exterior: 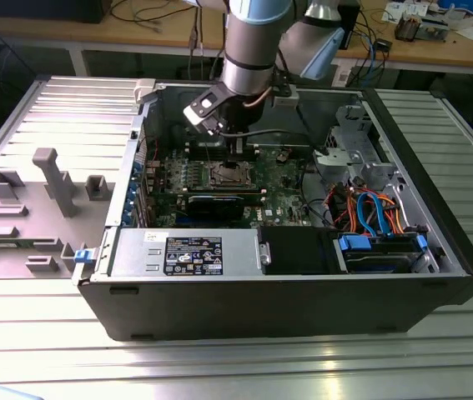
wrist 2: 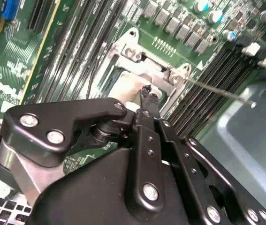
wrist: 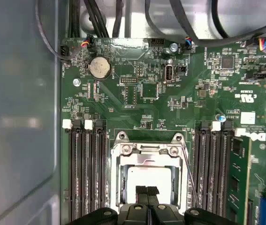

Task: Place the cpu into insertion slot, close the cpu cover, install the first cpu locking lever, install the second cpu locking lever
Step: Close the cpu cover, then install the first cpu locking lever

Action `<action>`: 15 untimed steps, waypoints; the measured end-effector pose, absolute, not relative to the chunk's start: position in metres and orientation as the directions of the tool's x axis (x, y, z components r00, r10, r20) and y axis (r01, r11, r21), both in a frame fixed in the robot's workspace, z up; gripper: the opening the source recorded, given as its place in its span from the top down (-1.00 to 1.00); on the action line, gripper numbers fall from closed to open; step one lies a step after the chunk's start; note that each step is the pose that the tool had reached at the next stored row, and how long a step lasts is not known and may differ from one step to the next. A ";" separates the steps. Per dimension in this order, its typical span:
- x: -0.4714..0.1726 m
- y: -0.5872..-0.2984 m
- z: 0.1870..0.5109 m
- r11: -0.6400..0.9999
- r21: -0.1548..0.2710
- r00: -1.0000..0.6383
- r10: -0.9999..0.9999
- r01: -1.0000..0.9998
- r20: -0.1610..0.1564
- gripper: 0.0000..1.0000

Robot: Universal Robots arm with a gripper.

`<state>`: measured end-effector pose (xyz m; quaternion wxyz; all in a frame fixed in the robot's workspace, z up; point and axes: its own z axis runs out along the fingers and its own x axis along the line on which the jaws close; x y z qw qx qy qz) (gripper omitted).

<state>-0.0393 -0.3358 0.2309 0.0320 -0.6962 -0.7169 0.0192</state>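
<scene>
Hanging low over the insertion slot (exterior: pixel 226 173), the gripper (wrist: pixel 147 191) has its two black fingertips (wrist: pixel 141 191) pressed together with nothing visible between them. In both wrist views the tips sit right at the dull silver top of the cpu (wrist: pixel 147 176), and the second wrist view shows the gripper (wrist 2: pixel 147 93) at the chip's edge; whether it actually touches cannot be told. The cpu lies seated in the slot, and the cpu cover (wrist: pixel 147 151) appears to lie down around it, its window framing the chip. A thin wire locking lever (wrist 2: pixel 217 91) angles away from the socket, not latched down. Long black memory slots (wrist: pixel 83 173) flank the socket on both sides, and a round coin cell (wrist: pixel 99 68) sits farther off on the green board. In the exterior view the arm (exterior: pixel 249 42) reaches down into the open computer case (exterior: pixel 303 308), which lies on its side on the ribbed metal counter (exterior: pixel 219 367). A grey fixture (exterior: pixel 52 179) stands on the counter toward the exterior view's left.
</scene>
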 end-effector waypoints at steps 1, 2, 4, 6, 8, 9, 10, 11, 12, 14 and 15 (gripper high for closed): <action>-0.039 -0.336 0.246 0.030 -0.072 -0.029 0.999 0.997 0.019 0.79; -0.039 -0.336 0.247 0.030 -0.072 -0.029 0.999 0.997 0.019 0.79; -0.039 -0.336 0.251 0.030 -0.072 -0.029 0.999 0.997 0.019 0.79; -0.039 -0.336 0.255 0.030 -0.072 -0.029 0.999 0.997 0.019 0.79; -0.039 -0.336 0.258 0.030 -0.072 -0.029 0.999 0.997 0.019 0.79; -0.039 -0.336 0.259 0.030 -0.072 -0.029 0.999 0.997 0.019 0.79; -0.039 -0.336 0.260 0.030 -0.072 -0.029 0.999 0.997 0.019 0.79; -0.039 -0.336 0.261 0.030 -0.072 -0.029 0.999 0.997 0.019 0.79; -0.039 -0.336 0.263 0.030 -0.072 -0.029 0.999 0.997 0.019 0.79; -0.039 -0.336 0.263 0.054 -0.072 -0.052 0.998 0.996 0.019 0.79; -0.039 -0.336 0.263 0.066 -0.072 -0.065 0.998 0.995 0.019 0.79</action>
